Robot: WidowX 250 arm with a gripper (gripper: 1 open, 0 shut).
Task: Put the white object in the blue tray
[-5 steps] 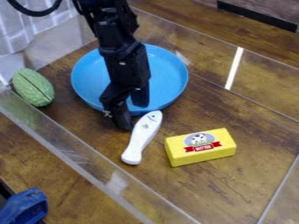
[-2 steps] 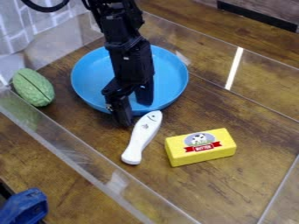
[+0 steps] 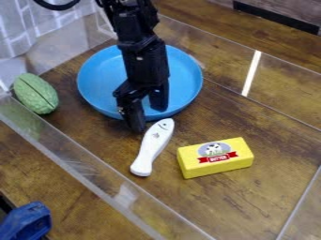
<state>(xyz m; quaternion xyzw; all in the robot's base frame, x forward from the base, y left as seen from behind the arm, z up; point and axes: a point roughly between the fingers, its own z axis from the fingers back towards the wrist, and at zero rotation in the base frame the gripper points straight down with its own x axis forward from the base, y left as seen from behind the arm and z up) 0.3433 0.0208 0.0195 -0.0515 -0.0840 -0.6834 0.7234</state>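
Lower centre: small elongated white toy [image 3: 152,148] on the brown wooden worktop [image 3: 189,202], just beside the round blue plastic tray [image 3: 183,79], outside it. Black gripper [image 3: 135,124] above tray's near edge; fingers are apart.

The lone camera looks steeply down from above the table [image 3: 251,211] (fairly near), taking in the blue tray [image 3: 186,70] and the arm [image 3: 129,47] reaching in from the top edge.
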